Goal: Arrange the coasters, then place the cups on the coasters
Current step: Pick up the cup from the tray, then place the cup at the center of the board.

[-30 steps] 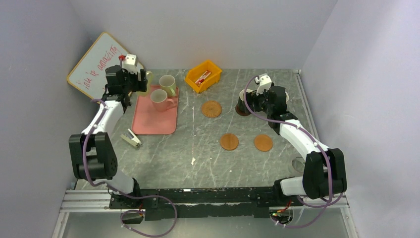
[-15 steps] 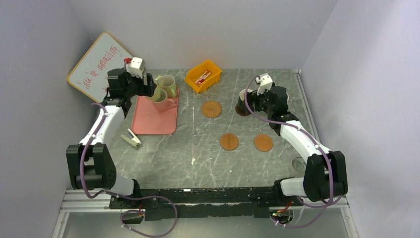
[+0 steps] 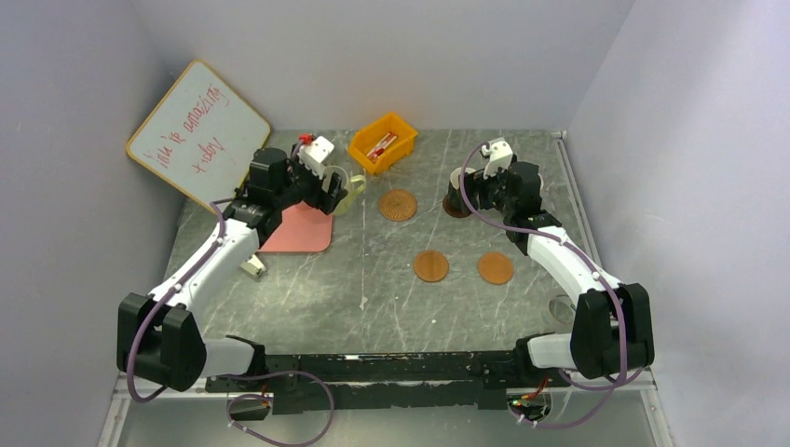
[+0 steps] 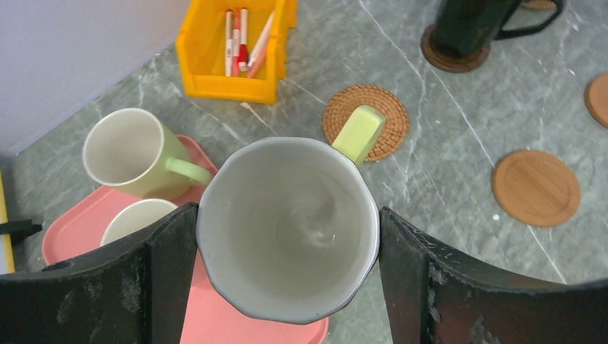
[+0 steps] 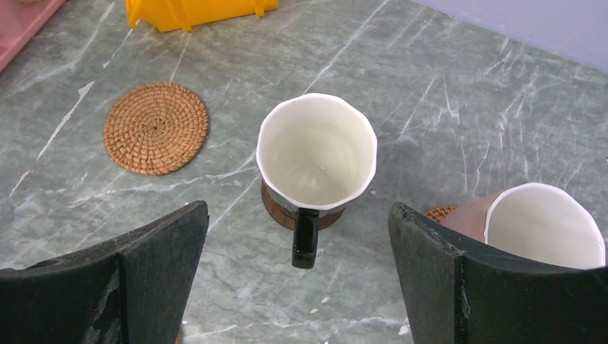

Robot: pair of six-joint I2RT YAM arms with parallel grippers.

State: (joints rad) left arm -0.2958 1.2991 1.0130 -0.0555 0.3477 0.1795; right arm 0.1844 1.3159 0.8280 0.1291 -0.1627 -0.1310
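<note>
Pale green cup (image 4: 287,226) sits pinched in left pincer (image 4: 287,240), woven coaster (image 4: 376,118) just ahead. Right pincer (image 5: 297,215) spread wide; black cup (image 5: 315,150) on dark coaster (image 5: 276,204) stands ahead of its gap, untouched.

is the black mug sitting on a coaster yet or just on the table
On a coaster. The black mug stands upright on a dark brown coaster, whose edge shows under its base.

Only txt: red handwriting on whiteboard (image 3: 198,133), left of yellow bin (image 3: 383,142). 2 lines, "amazing" approx legible, rest unreadable.
</note>
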